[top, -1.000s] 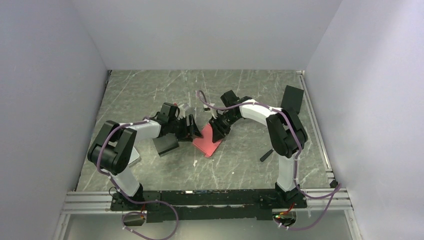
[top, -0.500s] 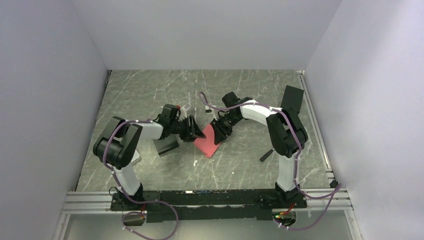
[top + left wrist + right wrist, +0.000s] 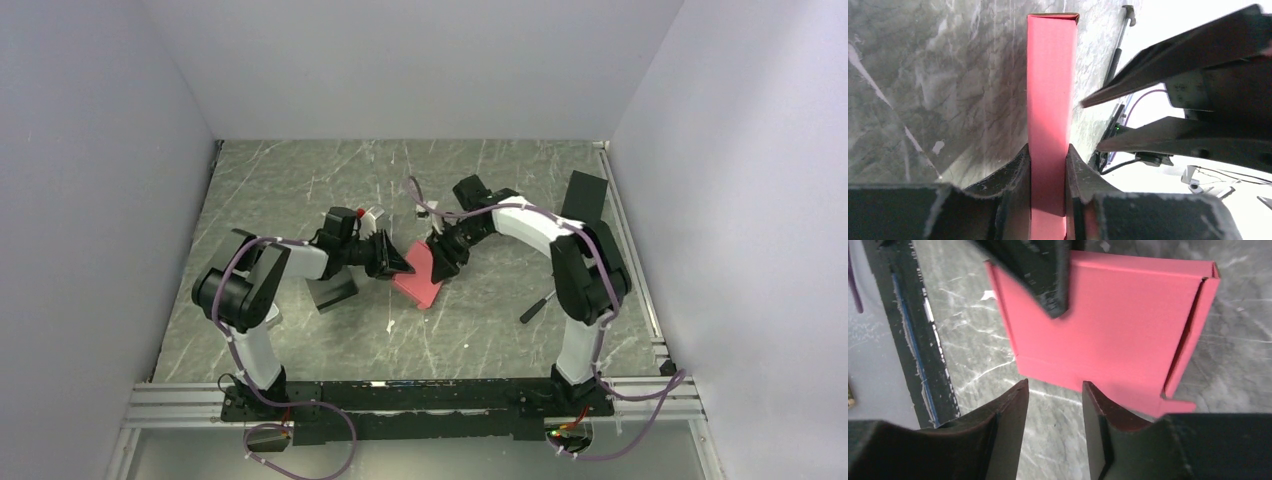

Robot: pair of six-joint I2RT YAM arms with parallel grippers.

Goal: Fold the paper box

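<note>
Left gripper (image 3: 393,262) and right gripper (image 3: 441,262) are seen from above at opposite edges of the paper box (image 3: 420,282), set between them | left wrist: fingers (image 3: 1018,172) are clamped on the box's (image 3: 1050,75) thin edge, likely to steady it | right wrist: jaws are kept apart just short of the box's (image 3: 1113,325) near edge, nothing gripped, probably readied for the side flap (image 3: 1198,325).

Robot lab — white-walled enclosure (image 3: 420,70)
</note>
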